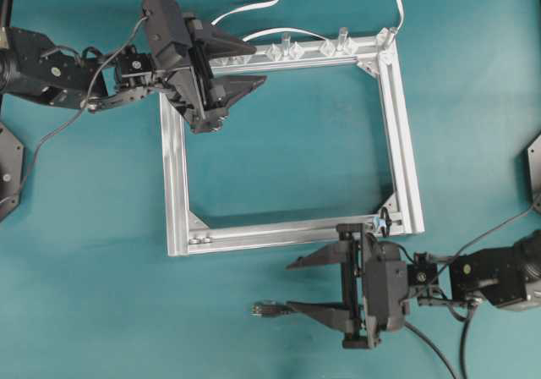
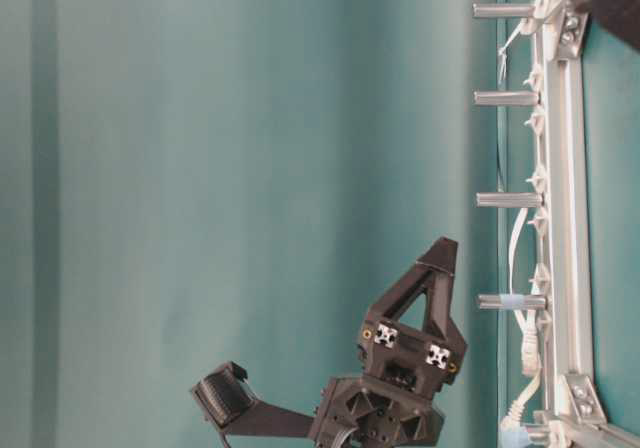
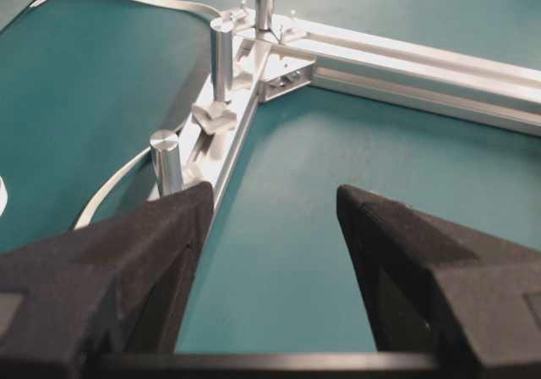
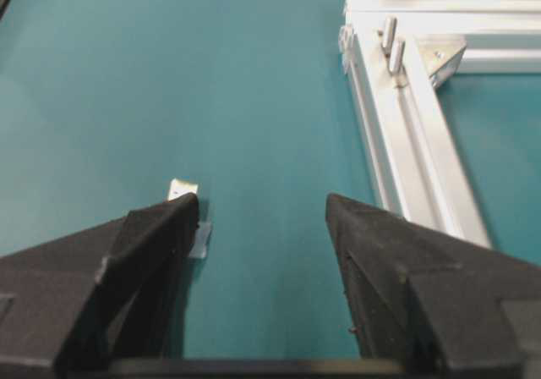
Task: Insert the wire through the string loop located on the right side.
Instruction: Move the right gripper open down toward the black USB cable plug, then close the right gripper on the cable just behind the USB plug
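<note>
- Here, a square metal frame [image 1: 173,176] lies flat on the green table [image 1: 287,142] in the middle of the overhead view.
- The left claw [image 1: 254,66] is at the upper left of that view, over the top left corner of the frame. Its two black fingers are spread wide apart and hold nothing.
- In the left wrist view, the two black fingers [image 3: 118,260] fill the bottom, with bare green table between them. Little metal posts [image 3: 221,57] stand up along the frame bar just past them.
- A flat white cable [image 1: 254,7] curls away from the top bar of the frame, at the top of the overhead view.
- The right claw [image 1: 296,286] is at the bottom of the overhead view, just below the frame's bottom bar. Its fingers point to the left, stand wide open and hold nothing.
- The wire's silver plug [image 1: 264,310] lies on the table at the bottom middle, right by the tip of the lower finger. In the right wrist view the plug [image 4: 183,189] peeks out just past the left finger tip. I cannot tell if they touch.
- The string loop [image 1: 385,222] is a tiny dark bit with a blue speck at the frame's lower right corner, just above the right claw's body.
</note>
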